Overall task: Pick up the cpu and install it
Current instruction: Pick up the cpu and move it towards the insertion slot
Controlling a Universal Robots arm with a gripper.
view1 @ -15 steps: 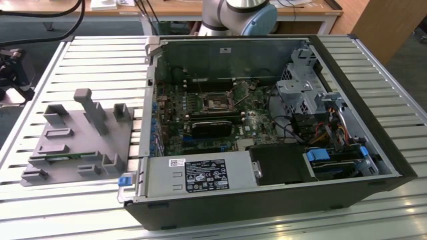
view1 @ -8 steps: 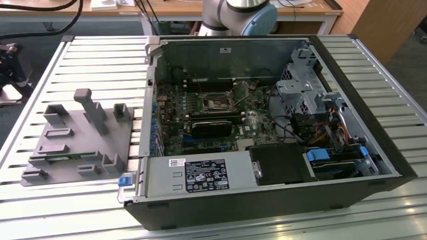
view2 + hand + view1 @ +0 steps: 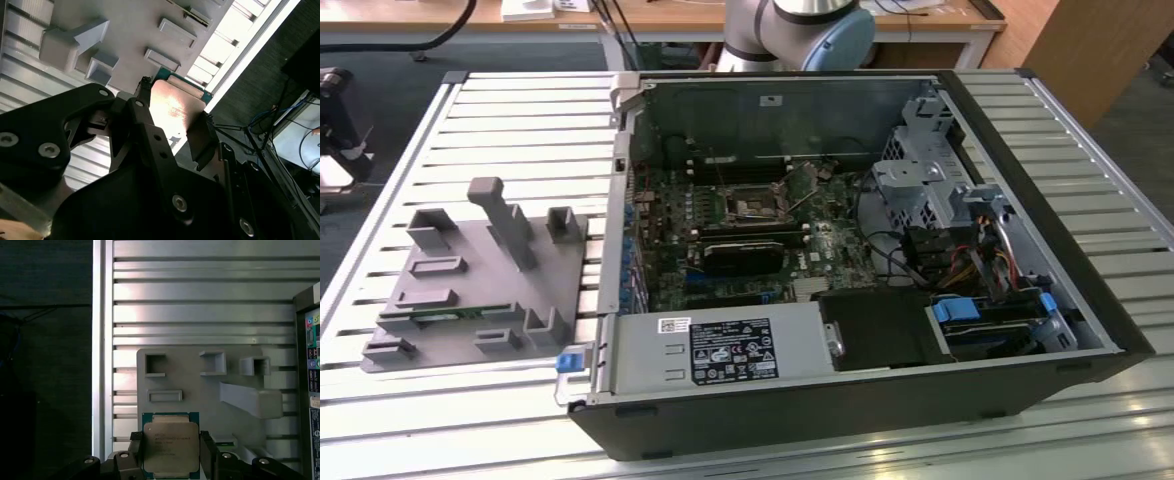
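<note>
One gray holder tray [image 3: 467, 290] with upright blocks lies on the slatted metal table [image 3: 520, 110] at the exterior view's left. To its right, filling the middle of that frame, is the open computer case [image 3: 881, 420]. Its circuit board [image 3: 720, 215] lies flat inside, and the square socket [image 3: 755, 206] sits near the board's upper middle. A silver power box [image 3: 720, 350] runs along the case's lower edge, and a metal drive cage [image 3: 921, 170] stands at the exterior view's right. The arm's pale base [image 3: 801, 30] rises at the top centre.

In both wrist views the cpu [image 3: 171, 446] sits between the two black fingers [image 3: 135, 454] of the gripper [image 3: 171, 452], which is clamped on its two opposite side edges. Its silvery lid faces the first wrist camera and a thin green rim shows around it. It is over the near end of the gray tray, well apart from the case. It has come clear of the tray.

I judge the chip light, flat and stiff, so it should not sag or swing in the grip. The metal lid looks smooth, so it may slide if squeezed loosely. The underside contacts are probably delicate, so the bare side edges, where the fingers sit now, are the sensible place to hold it.
</note>
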